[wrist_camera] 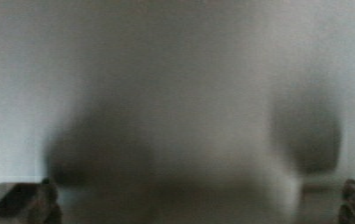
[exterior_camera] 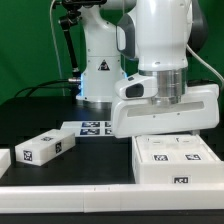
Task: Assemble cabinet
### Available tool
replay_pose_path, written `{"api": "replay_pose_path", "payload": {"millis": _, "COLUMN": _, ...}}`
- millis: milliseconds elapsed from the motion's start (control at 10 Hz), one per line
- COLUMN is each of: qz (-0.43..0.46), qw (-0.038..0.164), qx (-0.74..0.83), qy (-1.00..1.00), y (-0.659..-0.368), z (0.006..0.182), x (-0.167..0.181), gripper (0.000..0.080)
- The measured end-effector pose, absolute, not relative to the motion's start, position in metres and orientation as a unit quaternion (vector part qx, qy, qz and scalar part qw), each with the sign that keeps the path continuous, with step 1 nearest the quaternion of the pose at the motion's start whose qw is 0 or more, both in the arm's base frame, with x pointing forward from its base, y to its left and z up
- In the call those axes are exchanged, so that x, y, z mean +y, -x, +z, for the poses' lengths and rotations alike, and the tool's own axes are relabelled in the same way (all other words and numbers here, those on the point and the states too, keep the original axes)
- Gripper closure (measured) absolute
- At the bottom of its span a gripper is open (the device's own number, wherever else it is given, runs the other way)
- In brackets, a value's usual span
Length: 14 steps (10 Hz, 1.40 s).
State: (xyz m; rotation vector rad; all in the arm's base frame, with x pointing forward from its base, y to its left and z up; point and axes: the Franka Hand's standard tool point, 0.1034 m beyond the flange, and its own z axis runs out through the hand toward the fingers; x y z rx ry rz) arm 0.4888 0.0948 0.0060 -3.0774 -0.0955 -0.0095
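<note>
The white cabinet body (exterior_camera: 175, 160), with square tags on its top and front, lies flat at the front on the exterior view's right. My gripper (exterior_camera: 165, 132) hangs directly over it, with the hand almost down on its top face, and the fingertips are hidden there. In the wrist view the gripper (wrist_camera: 188, 205) looks at a blurred white surface from very close. Its two dark fingers (wrist_camera: 14, 200) stand far apart at the picture's edges, with part of the white body between them. A smaller tagged white block (exterior_camera: 45, 147) lies on the black table on the exterior view's left.
The marker board (exterior_camera: 95, 127) lies flat in the middle behind the parts. Another white piece (exterior_camera: 4, 160) shows partly at the exterior view's far left edge. A white rail (exterior_camera: 100, 200) runs along the table's front. The robot base (exterior_camera: 100, 70) stands at the back.
</note>
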Motion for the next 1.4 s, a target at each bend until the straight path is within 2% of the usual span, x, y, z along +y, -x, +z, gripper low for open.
{"api": "replay_pose_path", "payload": {"millis": 100, "qz": -0.003, "qw": 0.031, "qx": -0.034, "qy": 0.999, "y": -0.4889, "z": 0.006, "x": 0.0948, "gripper": 0.0003}}
{"api": "replay_pose_path", "payload": {"millis": 200, "qz": -0.003, "qw": 0.031, "qx": -0.035, "qy": 0.999, "y": -0.4892, "z": 0.0061, "x": 0.0949, "gripper": 0.0118}}
{"api": "replay_pose_path", "payload": {"millis": 300, "qz": -0.004, "qw": 0.032, "qx": -0.038, "qy": 0.999, "y": -0.49, "z": 0.0065, "x": 0.0929, "gripper": 0.0266}}
{"api": "replay_pose_path", "payload": {"millis": 400, "qz": -0.005, "qw": 0.033, "qx": -0.033, "qy": 0.999, "y": -0.4906, "z": 0.0066, "x": 0.0907, "gripper": 0.0266}}
{"api": "replay_pose_path", "payload": {"millis": 500, "qz": -0.017, "qw": 0.035, "qx": -0.027, "qy": 0.999, "y": -0.4901, "z": 0.0064, "x": 0.093, "gripper": 0.0492}}
{"api": "replay_pose_path", "payload": {"millis": 600, "qz": -0.017, "qw": 0.034, "qx": -0.021, "qy": 0.999, "y": -0.4866, "z": 0.0045, "x": 0.0928, "gripper": 0.0492}}
{"api": "replay_pose_path", "payload": {"millis": 700, "qz": -0.017, "qw": 0.033, "qx": -0.02, "qy": 0.999, "y": -0.4857, "z": 0.0034, "x": 0.0909, "gripper": 0.0684}}
{"api": "replay_pose_path", "payload": {"millis": 800, "qz": -0.019, "qw": 0.033, "qx": -0.023, "qy": 0.999, "y": -0.4862, "z": 0.0035, "x": 0.0915, "gripper": 0.0684}}
{"api": "replay_pose_path", "payload": {"millis": 900, "qz": -0.018, "qw": 0.033, "qx": -0.026, "qy": 0.999, "y": -0.486, "z": 0.0035, "x": 0.0921, "gripper": 0.0773}}
{"api": "replay_pose_path", "payload": {"millis": 1000, "qz": -0.018, "qw": 0.033, "qx": -0.031, "qy": 0.999, "y": -0.4857, "z": 0.0034, "x": 0.0917, "gripper": 0.0794}}
{"api": "replay_pose_path", "payload": {"millis": 1400, "qz": -0.013, "qw": 0.031, "qx": -0.061, "qy": 0.998, "y": -0.4849, "z": 0.0072, "x": 0.0911, "gripper": 0.0797}}
